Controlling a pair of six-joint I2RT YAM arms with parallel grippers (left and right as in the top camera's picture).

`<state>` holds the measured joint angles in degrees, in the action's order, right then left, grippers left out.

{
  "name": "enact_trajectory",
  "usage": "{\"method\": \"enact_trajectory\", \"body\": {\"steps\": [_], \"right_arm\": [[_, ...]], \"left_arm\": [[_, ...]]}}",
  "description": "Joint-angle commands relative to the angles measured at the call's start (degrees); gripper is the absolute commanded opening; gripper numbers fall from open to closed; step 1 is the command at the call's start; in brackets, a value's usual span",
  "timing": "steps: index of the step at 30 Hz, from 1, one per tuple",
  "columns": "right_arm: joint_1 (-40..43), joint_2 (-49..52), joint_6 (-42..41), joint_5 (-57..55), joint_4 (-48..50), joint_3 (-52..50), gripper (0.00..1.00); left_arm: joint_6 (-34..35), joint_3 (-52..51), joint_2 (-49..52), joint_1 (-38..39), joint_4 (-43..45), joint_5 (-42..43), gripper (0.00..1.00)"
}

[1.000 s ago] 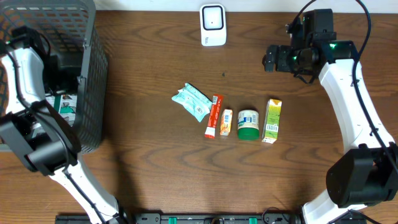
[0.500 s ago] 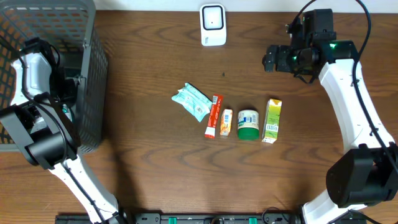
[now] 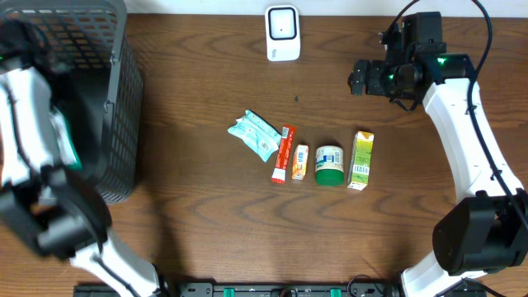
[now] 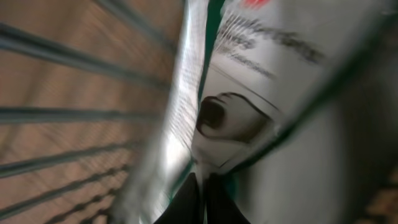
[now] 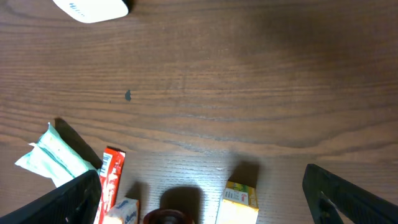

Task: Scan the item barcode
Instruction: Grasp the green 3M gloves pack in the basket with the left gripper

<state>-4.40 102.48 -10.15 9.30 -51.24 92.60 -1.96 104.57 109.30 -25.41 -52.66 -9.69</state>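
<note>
Left gripper (image 4: 198, 194) at frame left, inside wire basket (image 3: 124, 99), jaws clamped on white-green packet (image 4: 249, 112); right gripper (image 5: 199, 193) upper right, jaws apart, empty.

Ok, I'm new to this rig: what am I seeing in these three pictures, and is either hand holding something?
Two robot arms work at a wooden table. The overhead picture looks straight down; the other two come from cameras on each wrist. In a row lie a teal pouch, a red tube, a small packet, a green tub and a carton. The white scanner sits at the far edge. The left hand is in the wire basket, shut on a white and green packet. The right hand hangs open above the table, holding nothing.
</note>
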Motion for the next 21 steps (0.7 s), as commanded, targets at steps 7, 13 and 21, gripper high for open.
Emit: {"method": "enact_trajectory", "body": {"steps": [7,13,21], "right_arm": [[0.2,-0.9,-0.5,0.4,0.0,0.3,0.99],[0.2,-0.9,-0.5,0.4,0.0,0.3,0.99],[0.2,-0.9,-0.5,0.4,0.0,0.3,0.99]], "left_arm": [[4.9,1.9,-27.1,0.2,8.3,-1.5,0.07],[6.0,1.8,-35.1,2.1,6.2,-1.1,0.14],[7.2,1.1,-25.0,2.1,-0.7,-1.1,0.77]]}}
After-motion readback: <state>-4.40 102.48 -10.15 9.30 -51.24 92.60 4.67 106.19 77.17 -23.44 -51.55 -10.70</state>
